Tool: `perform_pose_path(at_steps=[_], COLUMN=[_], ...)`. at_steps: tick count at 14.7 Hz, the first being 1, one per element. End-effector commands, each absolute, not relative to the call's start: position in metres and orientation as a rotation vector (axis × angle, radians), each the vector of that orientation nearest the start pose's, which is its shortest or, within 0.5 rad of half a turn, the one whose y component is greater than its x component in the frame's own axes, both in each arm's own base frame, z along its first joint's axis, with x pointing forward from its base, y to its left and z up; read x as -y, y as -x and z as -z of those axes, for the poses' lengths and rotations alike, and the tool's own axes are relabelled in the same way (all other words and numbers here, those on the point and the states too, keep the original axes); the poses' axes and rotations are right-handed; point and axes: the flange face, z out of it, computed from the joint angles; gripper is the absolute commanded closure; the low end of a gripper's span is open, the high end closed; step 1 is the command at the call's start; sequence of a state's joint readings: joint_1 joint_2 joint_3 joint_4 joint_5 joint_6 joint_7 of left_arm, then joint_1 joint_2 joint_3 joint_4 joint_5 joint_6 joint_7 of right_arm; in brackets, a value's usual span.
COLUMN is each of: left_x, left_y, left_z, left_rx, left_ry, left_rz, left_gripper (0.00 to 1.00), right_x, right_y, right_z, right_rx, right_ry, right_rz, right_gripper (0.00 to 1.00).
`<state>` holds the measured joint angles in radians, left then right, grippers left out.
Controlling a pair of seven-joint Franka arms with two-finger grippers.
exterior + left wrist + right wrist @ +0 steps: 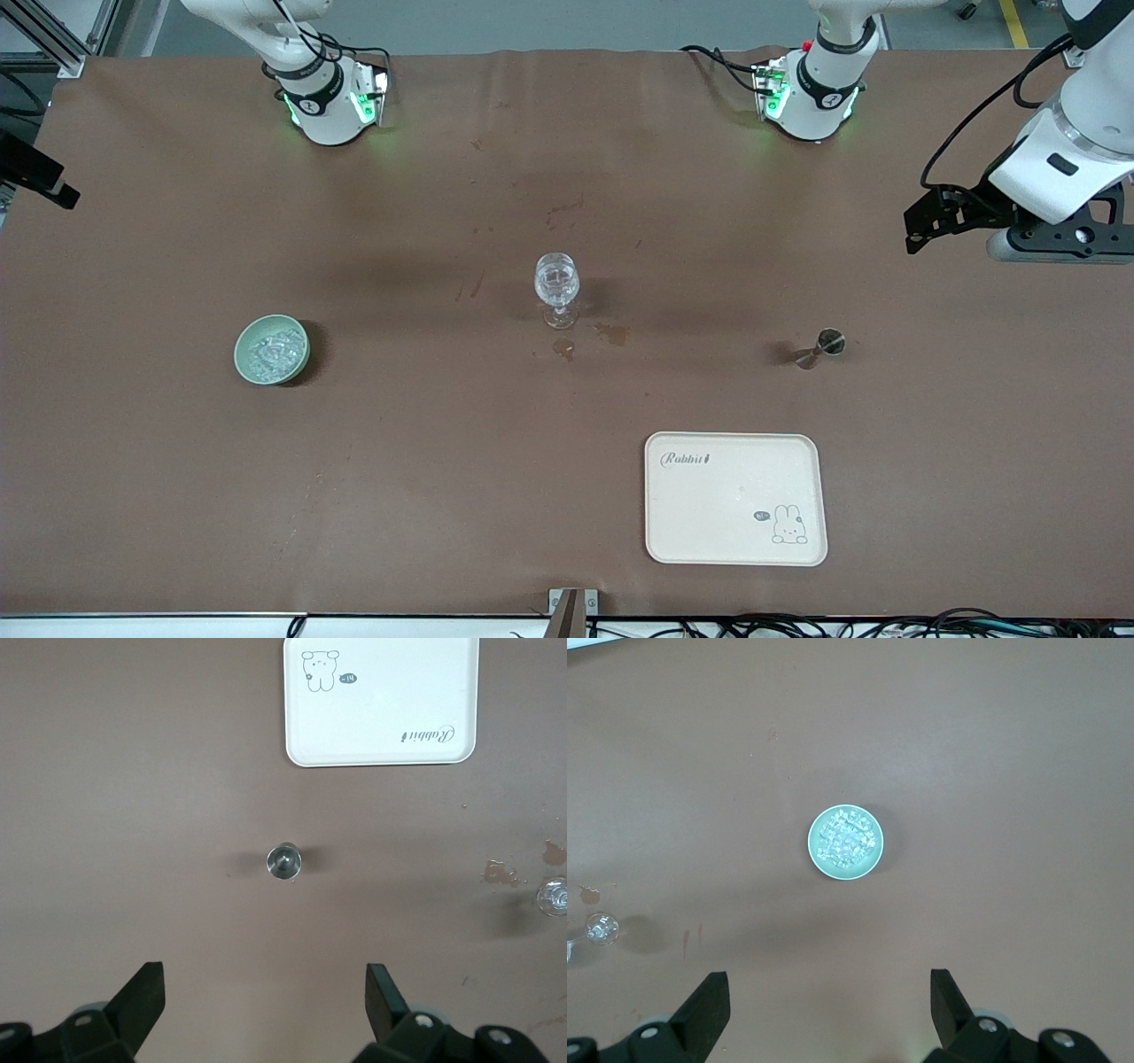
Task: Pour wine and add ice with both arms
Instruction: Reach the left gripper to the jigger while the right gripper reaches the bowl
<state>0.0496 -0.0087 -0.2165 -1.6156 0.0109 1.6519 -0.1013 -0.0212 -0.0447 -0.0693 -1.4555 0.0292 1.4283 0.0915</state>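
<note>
A clear stemmed glass (556, 288) stands upright at the table's middle; it also shows in the left wrist view (554, 895) and the right wrist view (601, 928). A pale green bowl (240, 353) toward the right arm's end holds several chunks of ice (273, 347). A small metal jigger (824, 346) stands toward the left arm's end. My left gripper (263, 979) is open and empty, high above the table beside the jigger (283, 860). My right gripper (828, 983) is open and empty, high above the table beside the bowl (814, 846) of ice (848, 840).
A cream tray (735, 532) with a rabbit print lies nearer the front camera than the jigger; it also shows in the left wrist view (381, 735). Wet stains (611, 334) mark the brown cover beside the glass's foot. The left arm's hand (1059, 237) hangs over the table's end.
</note>
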Motion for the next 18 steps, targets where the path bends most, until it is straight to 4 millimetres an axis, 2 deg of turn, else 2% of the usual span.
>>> perform_pose_path(at_steps=[1, 3, 5, 6, 7, 8, 10, 11, 13, 15, 17, 18], left_x=[0.088, 0.082, 0.068, 0.055, 0.040, 0.024, 0.018, -0.001, -0.030, -0.060, -0.064, -0.063], left_y=[-0.550, -0.551, -0.572, -0.583, -0.596, -0.605, -0.627, -0.636, -0.651, -0.656, -0.660, -0.660], left_z=[-0.621, -0.621, -0.612, -0.600, -0.576, -0.562, -0.498, -0.472, -0.414, -0.354, -0.308, -0.291], left_rx=[-0.102, -0.088, -0.049, -0.027, 0.011, 0.049, 0.126, 0.224, 0.451, 0.729, 0.938, 1.054], left_ry=[3.125, 3.127, 3.138, 3.145, 3.162, 3.168, 3.181, 3.209, 3.265, 3.270, 3.233, 3.200], left_rz=[0.072, 0.070, 0.053, 0.024, -0.039, -0.063, -0.223, -0.268, -0.388, -0.550, -0.668, -0.721], left_gripper=[0.00, 0.00, 0.00, 0.00, 0.00, 0.00, 0.00, 0.00, 0.00, 0.02, 0.04, 0.04], right_x=[0.045, 0.045, 0.045, 0.046, 0.046, 0.045, 0.045, 0.044, 0.044, 0.044, 0.043, 0.044], right_y=[-0.522, -0.522, -0.523, -0.523, -0.523, -0.523, -0.524, -0.526, -0.531, -0.542, -0.551, -0.553], right_z=[-0.693, -0.693, -0.692, -0.692, -0.692, -0.692, -0.690, -0.686, -0.663, -0.629, -0.584, -0.562], right_rx=[-0.260, -0.263, -0.261, -0.263, -0.264, -0.264, -0.262, -0.260, -0.260, -0.263, -0.267, -0.268], right_ry=[3.089, 3.088, 3.089, 3.090, 3.090, 3.090, 3.093, 3.094, 3.093, 3.093, 3.093, 3.094], right_rz=[0.022, 0.022, 0.019, 0.022, 0.022, 0.022, 0.012, 0.000, -0.036, -0.021, -0.019, -0.021], right_gripper=[0.00, 0.00, 0.00, 0.00, 0.00, 0.00, 0.00, 0.00, 0.00, 0.00, 0.00, 0.00])
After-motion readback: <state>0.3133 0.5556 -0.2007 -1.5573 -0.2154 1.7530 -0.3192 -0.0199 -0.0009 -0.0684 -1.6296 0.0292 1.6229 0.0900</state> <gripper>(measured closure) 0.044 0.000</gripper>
